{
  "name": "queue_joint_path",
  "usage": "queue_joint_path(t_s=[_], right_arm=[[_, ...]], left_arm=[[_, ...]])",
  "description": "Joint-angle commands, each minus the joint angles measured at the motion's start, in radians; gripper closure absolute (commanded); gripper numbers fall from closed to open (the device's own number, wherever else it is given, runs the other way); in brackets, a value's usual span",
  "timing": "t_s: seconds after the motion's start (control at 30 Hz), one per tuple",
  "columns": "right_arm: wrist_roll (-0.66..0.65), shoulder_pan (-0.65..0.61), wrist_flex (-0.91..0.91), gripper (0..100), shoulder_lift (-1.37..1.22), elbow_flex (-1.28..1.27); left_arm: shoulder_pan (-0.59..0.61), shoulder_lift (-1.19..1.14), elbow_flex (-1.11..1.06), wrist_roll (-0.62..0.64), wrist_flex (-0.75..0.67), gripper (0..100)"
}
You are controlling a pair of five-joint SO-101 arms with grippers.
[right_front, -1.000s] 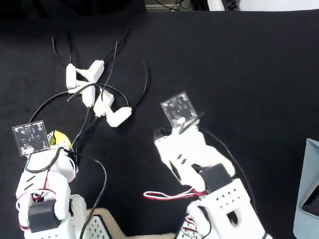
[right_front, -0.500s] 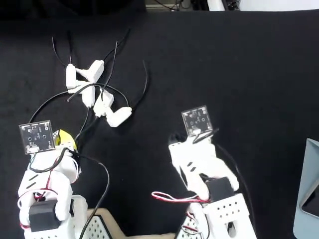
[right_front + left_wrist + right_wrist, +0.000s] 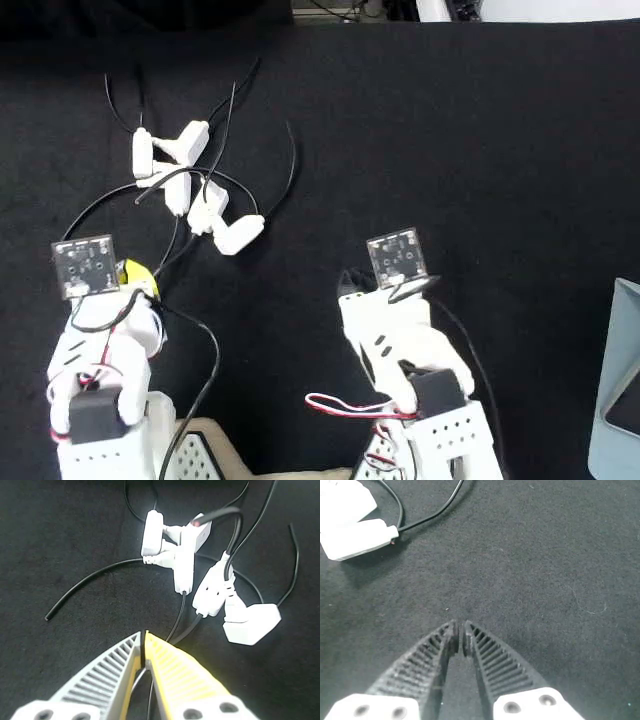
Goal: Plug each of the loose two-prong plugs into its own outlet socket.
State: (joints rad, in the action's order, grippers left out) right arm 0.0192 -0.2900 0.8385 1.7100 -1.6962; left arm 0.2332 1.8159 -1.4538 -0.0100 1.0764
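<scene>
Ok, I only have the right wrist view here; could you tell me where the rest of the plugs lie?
Observer: The high view shows the white plug cluster on the black cloth, ahead of the left arm and well apart from your right pincer.
Operator: Thank you. How does the left pincer stand?
Observer: The left pincer is closed and points at the cluster, with a black cable running in under its tips.

The left arm (image 3: 100,370), at 7 o'clock on the desk (image 3: 500,150), and the right arm (image 3: 405,350), at 5 o'clock, have white printed shells, black motor blocks, red-and-white wires and a thin black cord. Each carries a square black camera board (image 3: 86,267). The left jaws are ribbed grey and yellow, the right jaws dark grey.
</scene>
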Motion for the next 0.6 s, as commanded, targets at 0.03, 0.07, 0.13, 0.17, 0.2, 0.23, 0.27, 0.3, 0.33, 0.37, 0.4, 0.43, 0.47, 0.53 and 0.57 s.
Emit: queue_joint_path(t_s=[0.03, 0.07, 0.13, 0.17, 0.2, 0.23, 0.27, 0.3, 0.33, 0.37, 0.4, 0.43, 0.47, 0.53, 0.57], right_arm=[[0.034, 0.014, 0.060, 98.6, 0.053, 0.005], [0.035, 0.014, 0.071, 98.6, 0.059, 0.005], [0.038, 0.014, 0.083, 98.6, 0.068, 0.005], [0.038, 0.014, 0.083, 98.6, 0.070, 0.005], [0.038, 0.014, 0.083, 98.6, 0.071, 0.005], [0.038, 0.014, 0.083, 98.6, 0.070, 0.005], [0.038, 0.014, 0.083, 98.6, 0.065, 0.005], [0.038, 0.014, 0.083, 98.5, 0.064, 0.005], [0.038, 0.014, 0.087, 98.5, 0.064, 0.005], [0.038, 0.014, 0.101, 98.5, 0.064, 0.005], [0.038, 0.014, 0.120, 98.5, 0.064, 0.005], [0.038, 0.014, 0.137, 98.5, 0.064, 0.005], [0.038, 0.014, 0.150, 98.5, 0.068, 0.005], [0.038, 0.014, 0.166, 98.5, 0.070, 0.005], [0.037, 0.014, 0.173, 98.5, 0.065, 0.005]], left_arm=[[-0.033, 0.005, -0.154, -0.086, -0.170, 97], [-0.036, 0.005, -0.182, -0.098, -0.195, 97], [-0.042, 0.005, -0.194, -0.112, -0.209, 97], [-0.044, 0.005, -0.202, -0.112, -0.210, 97], [-0.044, 0.005, -0.206, -0.115, -0.209, 97], [-0.044, 0.005, -0.219, -0.117, -0.209, 97], [-0.044, 0.005, -0.234, -0.117, -0.212, 97], [-0.044, 0.005, -0.245, -0.117, -0.212, 97], [-0.044, 0.003, -0.245, -0.115, -0.207, 97], [-0.044, 0.002, -0.245, -0.112, -0.206, 97], [-0.041, 0.000, -0.245, -0.112, -0.204, 97], [-0.041, 0.000, -0.245, -0.112, -0.190, 97], [-0.042, 0.000, -0.245, -0.112, -0.169, 97], [-0.044, 0.000, -0.245, -0.112, -0.133, 97], [-0.044, 0.000, -0.245, -0.115, -0.120, 97]])
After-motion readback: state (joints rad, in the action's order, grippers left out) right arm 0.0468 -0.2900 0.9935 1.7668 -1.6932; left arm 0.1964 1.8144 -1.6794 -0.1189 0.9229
